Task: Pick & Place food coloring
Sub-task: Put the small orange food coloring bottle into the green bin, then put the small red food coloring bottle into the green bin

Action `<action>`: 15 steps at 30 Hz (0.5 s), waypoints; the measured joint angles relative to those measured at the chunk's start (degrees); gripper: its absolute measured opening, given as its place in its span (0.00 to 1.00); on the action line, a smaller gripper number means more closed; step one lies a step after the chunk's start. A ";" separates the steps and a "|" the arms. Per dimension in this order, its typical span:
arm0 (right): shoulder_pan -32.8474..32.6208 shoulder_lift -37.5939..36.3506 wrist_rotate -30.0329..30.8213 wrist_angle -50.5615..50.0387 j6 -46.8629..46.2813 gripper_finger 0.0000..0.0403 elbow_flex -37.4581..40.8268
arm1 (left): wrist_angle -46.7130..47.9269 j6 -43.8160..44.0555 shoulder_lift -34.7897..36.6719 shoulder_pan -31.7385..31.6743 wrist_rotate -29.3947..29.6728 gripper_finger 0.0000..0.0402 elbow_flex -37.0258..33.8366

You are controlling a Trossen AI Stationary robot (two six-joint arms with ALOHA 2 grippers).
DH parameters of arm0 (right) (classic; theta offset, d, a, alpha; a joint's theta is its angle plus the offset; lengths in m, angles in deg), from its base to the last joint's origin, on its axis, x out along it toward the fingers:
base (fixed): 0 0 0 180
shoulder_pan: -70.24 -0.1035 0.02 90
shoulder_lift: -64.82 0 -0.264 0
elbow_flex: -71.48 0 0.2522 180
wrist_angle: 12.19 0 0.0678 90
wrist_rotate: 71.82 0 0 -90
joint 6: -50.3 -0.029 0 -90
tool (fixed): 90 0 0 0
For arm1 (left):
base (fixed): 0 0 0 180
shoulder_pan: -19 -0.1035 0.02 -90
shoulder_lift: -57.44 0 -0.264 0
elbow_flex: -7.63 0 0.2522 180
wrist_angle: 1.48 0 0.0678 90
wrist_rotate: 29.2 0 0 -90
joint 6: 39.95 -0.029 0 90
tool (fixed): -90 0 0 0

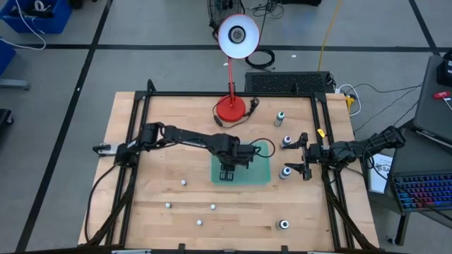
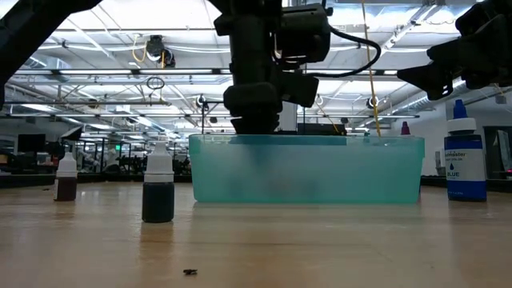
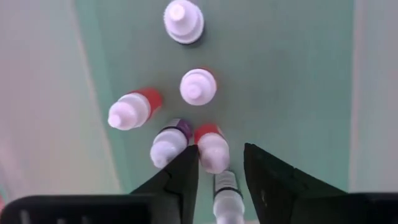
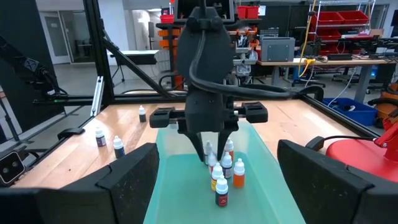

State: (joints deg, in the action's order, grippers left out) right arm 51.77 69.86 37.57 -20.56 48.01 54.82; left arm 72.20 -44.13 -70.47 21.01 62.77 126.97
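Observation:
Several food coloring bottles (image 3: 198, 86) with white caps stand upright on the floor of a shallow green bin (image 1: 263, 173). My left gripper (image 3: 221, 168) is open above the bin, pointing down; one bottle (image 3: 227, 194) stands between its fingers, and I see no touch. Other bottles stand on the wood: small ones (image 1: 183, 182) near the front, three (image 1: 286, 142) to the bin's right. My right gripper (image 1: 305, 156) is open at the table's right, level, facing the bin, between two of those bottles.
A red-based desk lamp (image 1: 231, 107) stands behind the bin. A black frame (image 1: 141, 127) runs along the table's sides. In the low view a dark bottle (image 2: 158, 192), a red one (image 2: 67, 178) and a blue one (image 2: 465, 156) stand around the bin.

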 joint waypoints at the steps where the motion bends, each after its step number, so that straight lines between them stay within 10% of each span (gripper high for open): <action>1: 0.02 0.00 -0.02 0.00 0.00 0.78 -0.02 | -0.04 0.00 0.00 -0.01 0.00 0.34 0.00; 15: 0.00 0.00 0.00 0.00 0.00 0.78 -0.02 | 1.53 2.46 8.43 -0.01 8.56 0.35 0.00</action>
State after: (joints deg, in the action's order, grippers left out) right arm 51.77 69.86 37.58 -20.56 48.01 54.80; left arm 73.73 -41.67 -62.05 21.00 71.33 126.97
